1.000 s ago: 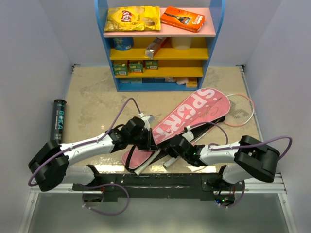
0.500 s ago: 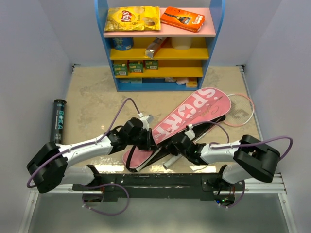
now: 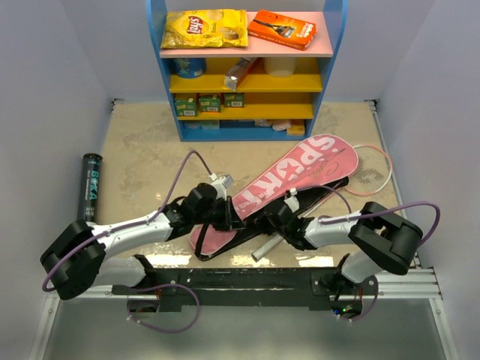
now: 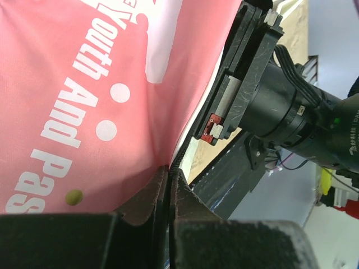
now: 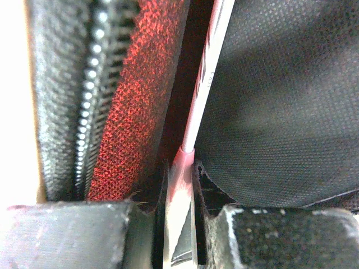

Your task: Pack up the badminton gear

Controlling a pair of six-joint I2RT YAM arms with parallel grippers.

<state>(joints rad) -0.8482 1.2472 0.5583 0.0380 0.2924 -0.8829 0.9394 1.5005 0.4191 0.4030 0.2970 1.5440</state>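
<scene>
**A:** Overhead first. How does the bag lie?

**B:** The pink bag [image 3: 300,176] lies on the table [image 3: 150,150], its long axis running from lower centre to upper right. The left claw [image 3: 229,217] is at its lower left edge. The right claw [image 3: 276,217] is just beside it, on the lower right side. The black tube [image 3: 90,187] lies well apart at far left, nearer the left arm.

**A:** Any racket showing?

**B:** A racket handle [image 3: 265,250] pokes out below the right claw, along the bag's diagonal. A racket head [image 3: 373,171] shows past the bag's right edge. I can't tell whether they belong to the same racket.

**A:** Left wrist view?

**B:** The left claw [image 4: 168,182] is clenched on the bag's hem at bottom centre. Pink fabric fills the left of the frame.

**A:** Right wrist?

**B:** The right claw [image 5: 180,190] grips the racket shaft [image 5: 205,73]. The shaft runs straight up the frame, away from the fingers, between the zipper [image 5: 92,84] and the black lining [image 5: 269,101].

**A:** So the push?

**B:** I'd say along the shaft, deeper into the bag, with the left claw holding the mouth.
</scene>
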